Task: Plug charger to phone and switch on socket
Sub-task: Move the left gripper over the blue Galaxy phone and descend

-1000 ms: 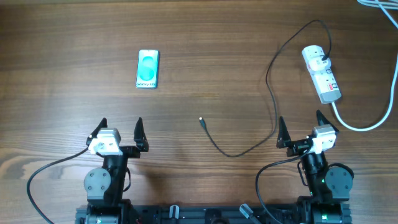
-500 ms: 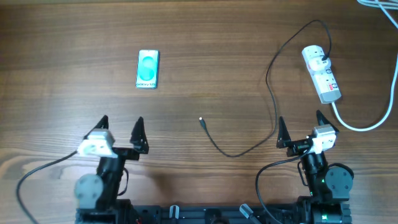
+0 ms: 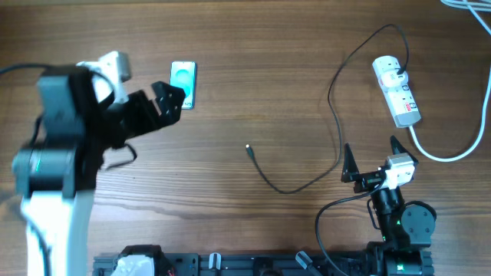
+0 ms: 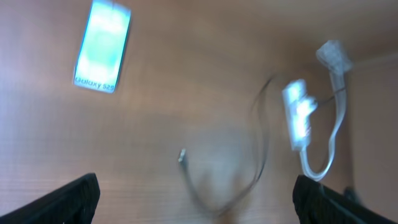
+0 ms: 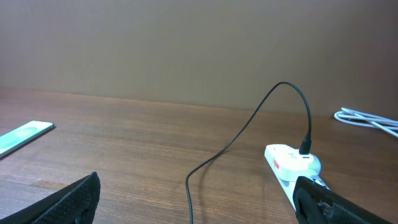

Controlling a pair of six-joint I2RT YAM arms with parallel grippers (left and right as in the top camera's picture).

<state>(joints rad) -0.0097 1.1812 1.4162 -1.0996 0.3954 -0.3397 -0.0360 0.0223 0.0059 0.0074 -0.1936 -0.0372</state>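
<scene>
Left hand (image 3: 170,100) newly aloft, phone (image 3: 184,73) ahead-left of it.

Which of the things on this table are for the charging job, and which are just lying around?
For the job: phone; charger; socket with its thick white cord.

Lying about: white cable at the far right corner. I cannot tell whether it joins the socket's cord.

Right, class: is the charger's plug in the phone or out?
Out. The charger's plug lies on the table, well apart from the phone.
</scene>
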